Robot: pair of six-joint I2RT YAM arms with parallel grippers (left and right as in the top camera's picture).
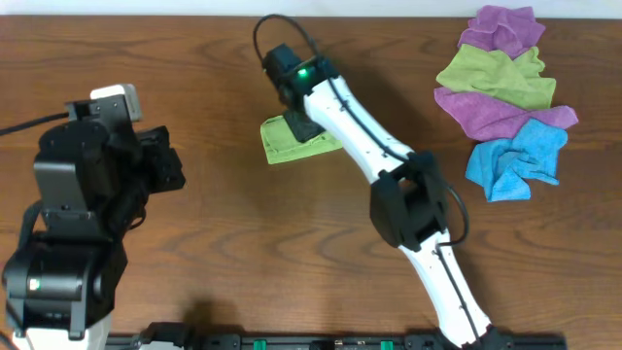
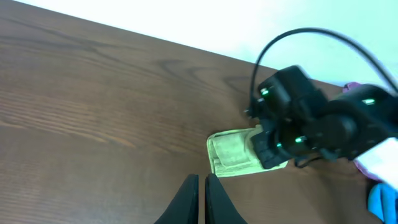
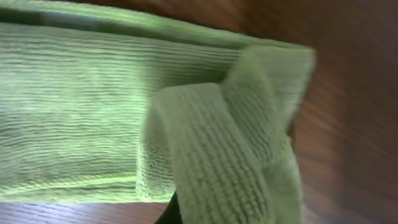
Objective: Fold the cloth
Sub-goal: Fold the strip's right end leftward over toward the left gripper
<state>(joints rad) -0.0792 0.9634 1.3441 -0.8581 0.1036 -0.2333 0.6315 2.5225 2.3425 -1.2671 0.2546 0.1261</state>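
Lying on the brown wooden surface (image 1: pixel 243 233), overhead, the folded green terry cloth (image 1: pixel 282 146) sat beneath the right gripper (image 1: pixel 296 124). Left wrist: left gripper (image 2: pixel 200 193) was clenched, empty, apart from it. Right wrist: cloth close-up; grip could not be told.

Overhead you have even, soft light and a sharp picture. Your left wrist view is blurred and blown white along its top. In your right wrist view the cloth (image 3: pixel 81 106) softens rightward.

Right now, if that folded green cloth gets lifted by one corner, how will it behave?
Probably floppy: the green cloth has a corner curling into a soft loop. Likely light: thin layers. Ribbed weave should resist slipping.
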